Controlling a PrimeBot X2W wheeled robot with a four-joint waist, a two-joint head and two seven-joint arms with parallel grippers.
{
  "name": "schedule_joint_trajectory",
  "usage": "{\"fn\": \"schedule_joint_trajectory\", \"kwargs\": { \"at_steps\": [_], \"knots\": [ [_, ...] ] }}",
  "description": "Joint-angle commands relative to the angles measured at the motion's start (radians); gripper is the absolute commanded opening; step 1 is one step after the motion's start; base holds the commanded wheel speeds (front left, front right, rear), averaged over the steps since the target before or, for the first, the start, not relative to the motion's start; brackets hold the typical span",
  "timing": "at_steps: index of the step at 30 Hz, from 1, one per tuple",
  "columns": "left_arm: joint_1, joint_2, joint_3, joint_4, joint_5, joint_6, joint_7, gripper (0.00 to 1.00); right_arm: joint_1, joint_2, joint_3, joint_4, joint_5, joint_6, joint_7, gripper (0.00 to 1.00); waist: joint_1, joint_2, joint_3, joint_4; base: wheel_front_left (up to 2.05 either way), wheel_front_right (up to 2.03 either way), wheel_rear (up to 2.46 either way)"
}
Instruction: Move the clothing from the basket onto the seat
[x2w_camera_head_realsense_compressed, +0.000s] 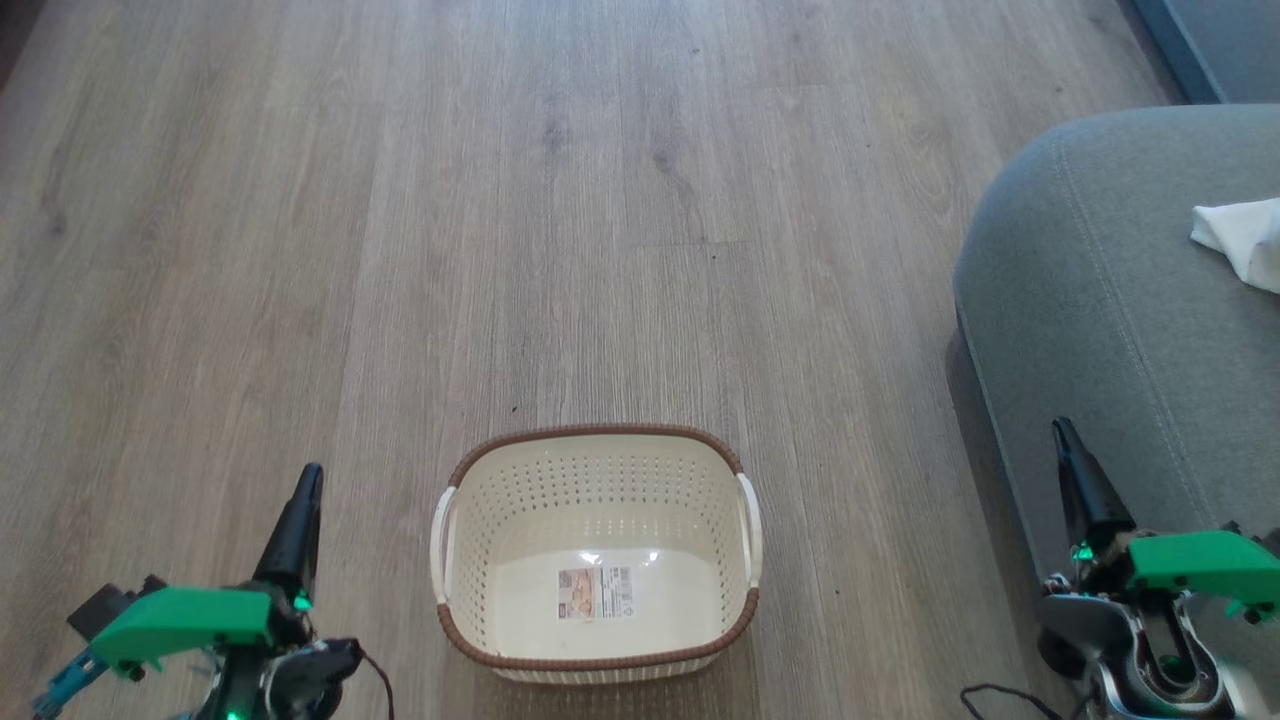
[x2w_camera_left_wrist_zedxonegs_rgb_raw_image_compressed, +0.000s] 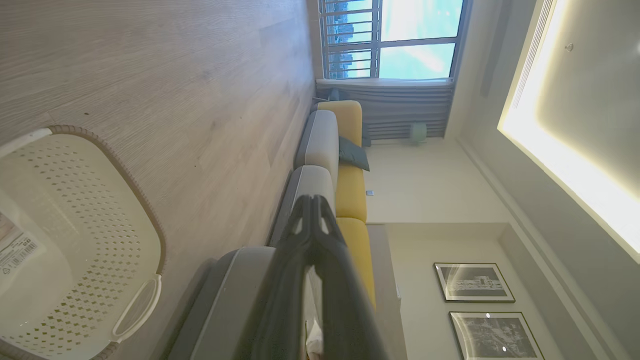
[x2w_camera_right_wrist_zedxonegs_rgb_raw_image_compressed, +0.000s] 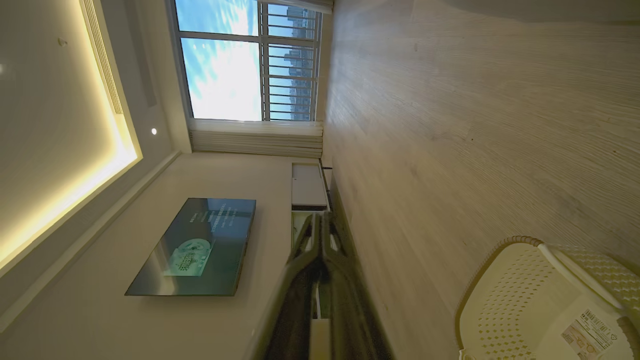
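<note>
The cream basket stands on the wooden floor just in front of me, holding nothing but the label on its base. Its perforated wall shows in the left wrist view and the right wrist view. The grey-green seat fills the right side. On it lies a white fold of fabric, cut by the picture's edge; I cannot tell whether it belongs to the clothing. My left gripper is shut left of the basket, fingers together. My right gripper is shut beside the seat's front edge.
Wooden floor stretches ahead and to the left. A dark blue-grey edge sits at the upper right. The sofa has yellow back cushions. A flat screen hangs on the opposite wall, and a window closes the far end.
</note>
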Motion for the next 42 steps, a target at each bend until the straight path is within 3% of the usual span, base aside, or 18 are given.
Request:
{"fn": "schedule_joint_trajectory", "kwargs": {
  "at_steps": [1, 42],
  "knots": [
    [-0.057, 0.014, 0.038, -0.039, -0.042, -0.01, 0.014, 0.0, -0.03, 0.0, 0.013, -0.047, 0.039, 0.0, 0.018, 0.0, 0.0001, -0.0001, 0.0, 0.0, 0.0, 0.0, 0.0],
    [-0.058, 0.014, 0.038, -0.04, -0.049, -0.01, 0.016, 0.0, -0.03, 0.0, 0.013, -0.048, 0.046, 0.0, 0.019, 0.0, 0.0001, -0.0001, 0.0, 0.0, 0.0, 0.0, 0.0]
  ]
}}
